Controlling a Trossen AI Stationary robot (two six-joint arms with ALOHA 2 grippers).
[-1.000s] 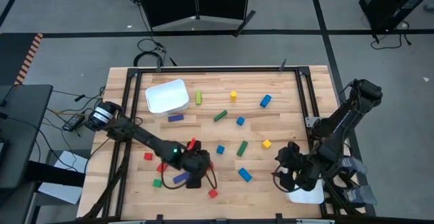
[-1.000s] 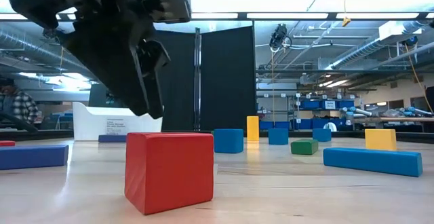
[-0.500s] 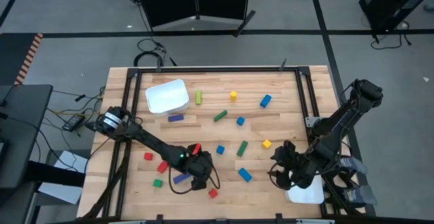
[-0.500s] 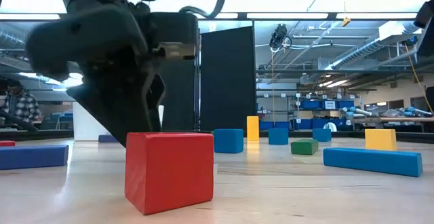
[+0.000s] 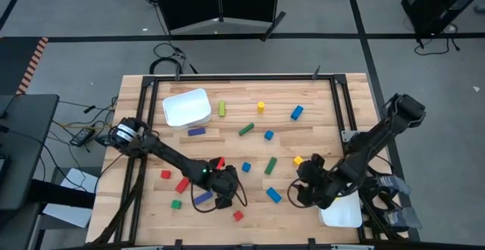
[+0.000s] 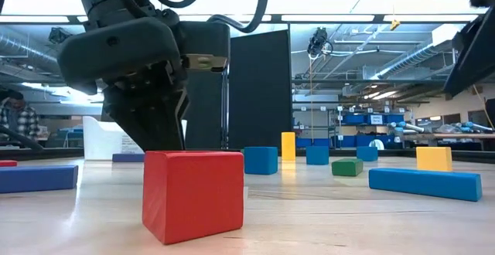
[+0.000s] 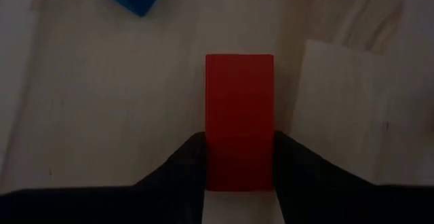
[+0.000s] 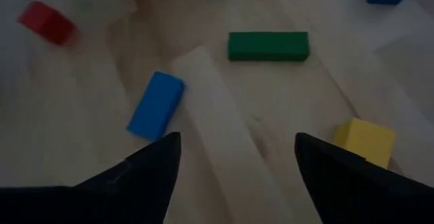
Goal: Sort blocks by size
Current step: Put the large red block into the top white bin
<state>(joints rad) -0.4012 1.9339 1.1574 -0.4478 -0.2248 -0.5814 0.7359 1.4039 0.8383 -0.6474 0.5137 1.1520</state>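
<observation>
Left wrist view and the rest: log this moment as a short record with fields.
left hand: above the table's front left, fingers either side of a red bar
red bar: lying on the wood between the fingers; contact unclear
right hand: open, hovering front right
below right hand: blue bar, green bar, yellow cube
white tray: back left, no blocks visible inside

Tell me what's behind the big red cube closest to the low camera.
Right behind the red cube is the left gripper, hanging over the table. Its fingertips and whatever they hold are covered by the cube. A blue cube sits farther back.
</observation>
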